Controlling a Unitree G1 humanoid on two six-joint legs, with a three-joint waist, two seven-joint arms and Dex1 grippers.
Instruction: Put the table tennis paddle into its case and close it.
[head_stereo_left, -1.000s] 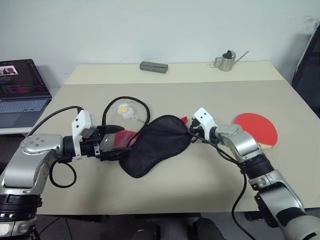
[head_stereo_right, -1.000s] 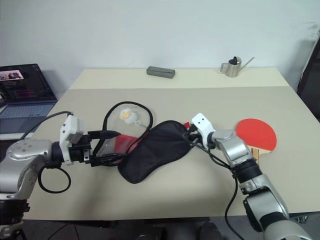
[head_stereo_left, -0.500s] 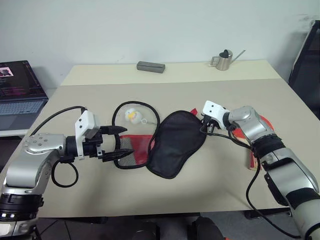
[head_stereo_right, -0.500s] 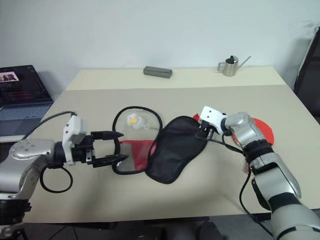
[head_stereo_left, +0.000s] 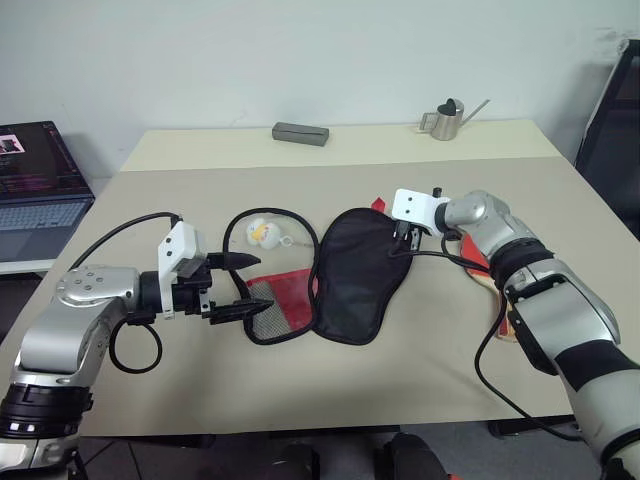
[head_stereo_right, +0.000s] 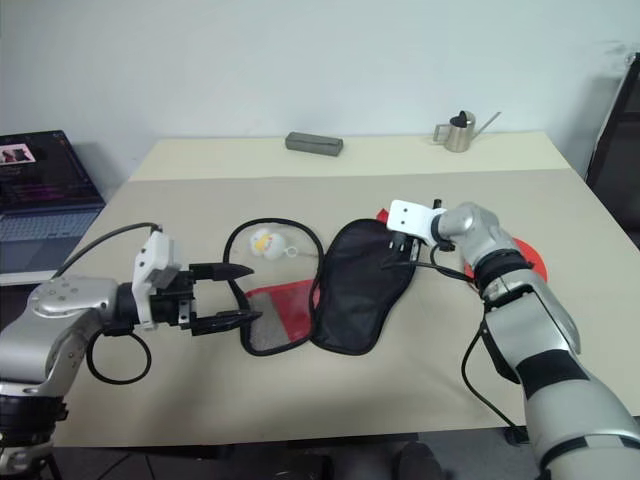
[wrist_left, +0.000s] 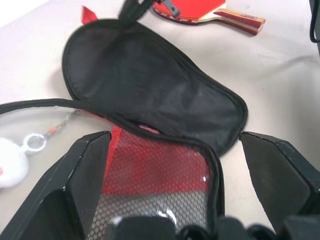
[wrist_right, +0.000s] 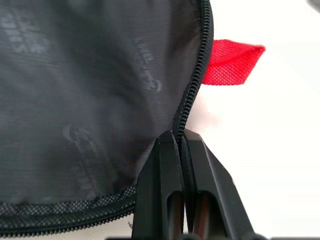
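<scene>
The case (head_stereo_left: 355, 275) lies unzipped in the middle of the table, its black flap spread flat to the right of the red mesh pocket (head_stereo_left: 278, 300). Its white-yellow charm (head_stereo_left: 262, 232) rests inside the loop of loose zipper edge behind. My right gripper (head_stereo_left: 403, 237) is shut on the zipper edge (wrist_right: 192, 95) of the flap's far right side, next to a red tab (wrist_right: 232, 62). My left gripper (head_stereo_left: 243, 285) is open, its fingers astride the mesh end without closing on it. The table tennis paddle (wrist_left: 200, 7) lies beyond the case, largely behind my right arm; its red face (head_stereo_right: 525, 255) peeks out.
A grey box (head_stereo_left: 302, 133) and a small metal watering can (head_stereo_left: 447, 120) stand at the table's far edge. An open laptop (head_stereo_left: 40, 190) sits on a lower surface to the left. A dark chair (head_stereo_left: 612, 120) is at the right edge.
My right gripper has lifted and rolled away from me with the flap's edge, swinging the black flap over to the right and baring the red mesh pocket. My left gripper stayed put, open.
</scene>
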